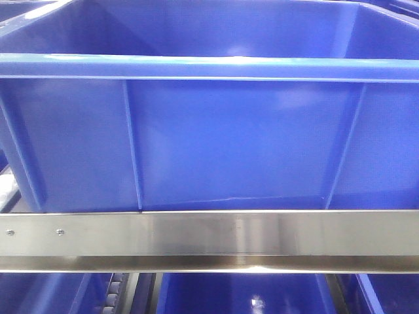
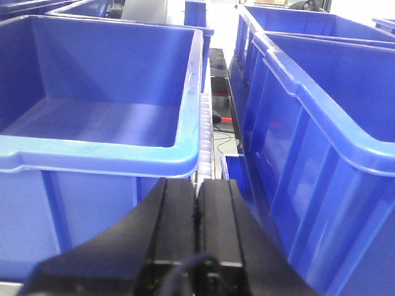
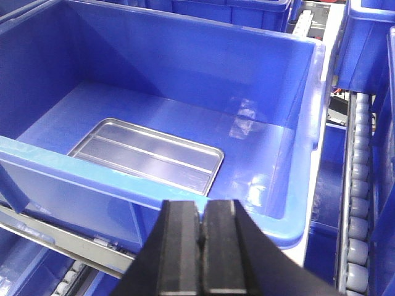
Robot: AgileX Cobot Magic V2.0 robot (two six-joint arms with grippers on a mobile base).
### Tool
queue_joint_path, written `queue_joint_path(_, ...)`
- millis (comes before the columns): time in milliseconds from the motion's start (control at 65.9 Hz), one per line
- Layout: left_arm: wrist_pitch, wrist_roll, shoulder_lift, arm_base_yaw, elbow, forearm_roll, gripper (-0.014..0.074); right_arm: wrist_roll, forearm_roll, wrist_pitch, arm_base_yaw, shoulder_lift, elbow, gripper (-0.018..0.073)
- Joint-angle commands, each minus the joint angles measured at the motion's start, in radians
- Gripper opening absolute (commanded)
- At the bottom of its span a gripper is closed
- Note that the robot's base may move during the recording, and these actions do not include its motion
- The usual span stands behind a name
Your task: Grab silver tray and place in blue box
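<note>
The silver tray (image 3: 148, 155) lies flat on the floor of the blue box (image 3: 296, 111) in the right wrist view, toward the box's near left side, with two long ridges in its bed. My right gripper (image 3: 201, 206) is shut with nothing between its fingers, hanging outside the box's near rim, apart from the tray. My left gripper (image 2: 197, 185) is shut and empty too, next to the near right corner of a blue box (image 2: 99, 160) whose floor shows bare. The front view is filled by a blue box's ribbed side wall (image 1: 209, 144); no tray or gripper shows there.
More blue crates (image 2: 321, 123) stand close on the right of the left gripper. A steel shelf rail (image 1: 209, 239) runs under the box. A roller track (image 3: 358, 185) lies right of the box, with another crate (image 3: 370, 43) beyond. Lower-shelf crates (image 1: 242, 294) sit below.
</note>
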Motion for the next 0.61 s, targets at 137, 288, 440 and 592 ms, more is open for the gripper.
queue_joint_path(137, -0.089, 0.003, -0.019, 0.002, -0.004, -0.008, -0.0105, -0.01, -0.028, -0.078, 0.004, 0.01, -0.029, 0.0052)
queue_joint_path(288, -0.089, 0.003, -0.019, 0.002, -0.004, -0.008, -0.0105, -0.01, -0.029, -0.078, 0.004, 0.01, -0.029, 0.0052)
queue_joint_path(440, -0.089, 0.003, -0.019, 0.002, -0.004, -0.008, -0.0105, -0.011, -0.044, -0.074, -0.03, 0.01, -0.028, 0.0052)
queue_joint_path(592, -0.089, 0.003, -0.019, 0.002, -0.004, -0.008, -0.0105, -0.122, 0.068, -0.114, -0.174, -0.011, 0.017, 0.0052)
